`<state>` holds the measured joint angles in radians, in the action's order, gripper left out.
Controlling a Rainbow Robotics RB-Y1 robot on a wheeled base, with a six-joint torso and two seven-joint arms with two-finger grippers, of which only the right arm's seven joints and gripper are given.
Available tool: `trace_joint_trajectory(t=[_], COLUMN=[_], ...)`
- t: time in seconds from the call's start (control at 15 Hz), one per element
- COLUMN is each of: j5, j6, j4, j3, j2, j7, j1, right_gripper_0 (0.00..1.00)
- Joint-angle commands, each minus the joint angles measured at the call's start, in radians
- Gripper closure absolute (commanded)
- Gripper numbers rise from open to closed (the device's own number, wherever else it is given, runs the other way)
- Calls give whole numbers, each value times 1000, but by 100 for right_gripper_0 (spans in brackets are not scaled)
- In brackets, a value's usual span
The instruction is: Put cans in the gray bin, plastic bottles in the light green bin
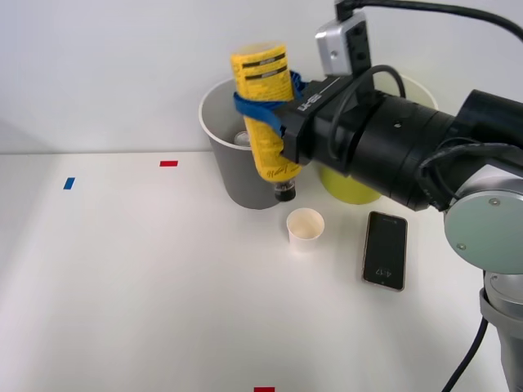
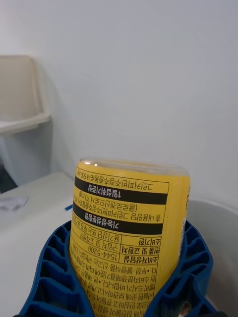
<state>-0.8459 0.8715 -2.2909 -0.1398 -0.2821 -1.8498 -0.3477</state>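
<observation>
Pinching the plastic bottle [image 1: 265, 114] cap-down in our right end effector [image 1: 270, 114], we are moving in front of the gray bin [image 1: 237, 175].

yellow black-printed bottle [image 1: 265, 114], gray bin [image 1: 237, 175], blue ribbed fingers [image 2: 54, 270]

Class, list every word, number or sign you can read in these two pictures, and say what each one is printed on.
"1544-5200": on the yellow label of the plastic bottle, upside down, in the right wrist view.
Other black print on that label: Korean text, upside down; I cannot read it reliably.
White lettering on the black body of the right hand: too small to read.
Smartphone screen: faint pale marks, unreadable.
Paper cup, gray bin: no text visible.
</observation>
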Motion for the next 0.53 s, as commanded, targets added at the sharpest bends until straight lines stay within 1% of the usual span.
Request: trace_joint_trajectory(t=[0.07, 0.13, 0.27, 0.33, 0.4, 0.53], j5=[-2, -1, 4, 7, 7, 2], j6=[-100, -103, -105, -105, -117, -181], j4=[-1, -1, 8, 19, 39, 126], j3=[114, 163, 224, 249, 266, 267], j2=[-40, -51, -68, -80, -89, -101], j7=[17, 29, 92, 92, 92, 81], j1=[9, 9, 7, 9, 7, -22], right_gripper_0=[100, 100, 100, 100, 100, 100])
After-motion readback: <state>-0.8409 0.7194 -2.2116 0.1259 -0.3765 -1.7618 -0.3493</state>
